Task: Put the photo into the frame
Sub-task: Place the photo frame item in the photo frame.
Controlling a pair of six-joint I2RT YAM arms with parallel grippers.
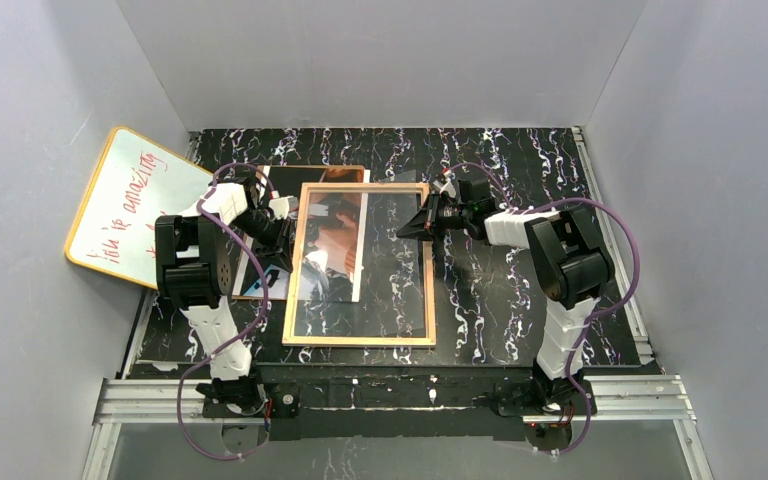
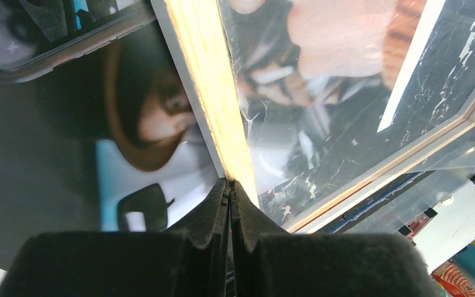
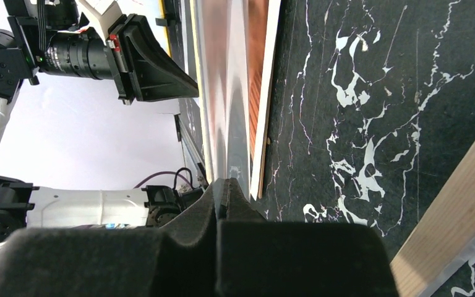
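Nearest the viewer, an aluminium rail (image 1: 650,395) at the table's near edge carries the bases of the left arm (image 1: 192,262) and the right arm (image 1: 570,262), both bent inward over a black marble-patterned table (image 1: 500,290). The left gripper (image 2: 229,184) has its fingers pressed fully together with nothing visible between them, and the tips touch the outer edge of the frame's left rail. The right gripper (image 3: 226,182) reaches in over the right rail. Its fingers are likewise closed, the tips meeting the near edge of a clear sheet (image 3: 222,93) that its wrist camera sees almost edge-on. Whether that edge is actually pinched cannot be told. Between the two grippers the frame (image 1: 360,341) lies flat at the table's centre, tan wood side up, with the glossy sheet reflecting light across its opening. The photo (image 1: 335,240) lies picture side up on the table beneath the frame's left half. Its left part projects beyond the left rail, its far end extends past the far rail, and its white-bordered right edge runs roughly down the middle of the opening. Farther left, an orange-rimmed whiteboard (image 1: 130,210) with red handwriting leans against the grey side wall.
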